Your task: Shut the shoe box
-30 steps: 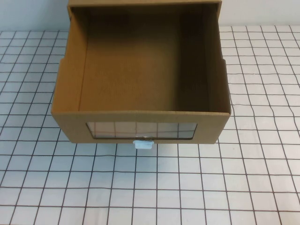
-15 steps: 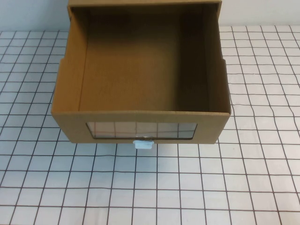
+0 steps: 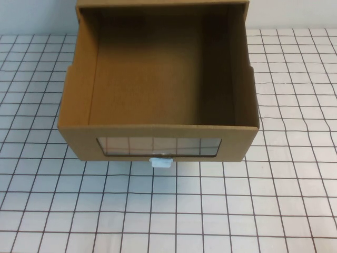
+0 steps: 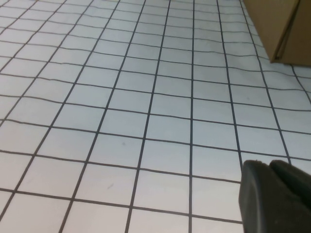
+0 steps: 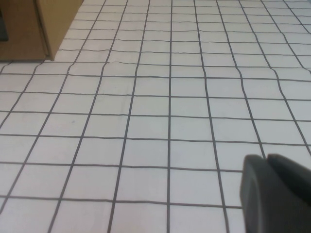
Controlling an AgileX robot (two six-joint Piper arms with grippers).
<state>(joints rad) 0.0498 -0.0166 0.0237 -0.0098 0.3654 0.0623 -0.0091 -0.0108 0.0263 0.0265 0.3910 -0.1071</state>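
The brown cardboard shoe box stands at the middle back of the checked table. Its drawer is pulled far out toward me, and its empty inside shows from above. The front has a clear window with a small white pull tab just below it. Neither arm shows in the high view. My left gripper hovers over bare table, shut and empty, with a box corner far off. My right gripper is likewise shut and empty, with a box corner far off.
The box's outer sleeve sits at the back edge against the pale wall. A white cloth with a black grid covers the table on all sides of the box.
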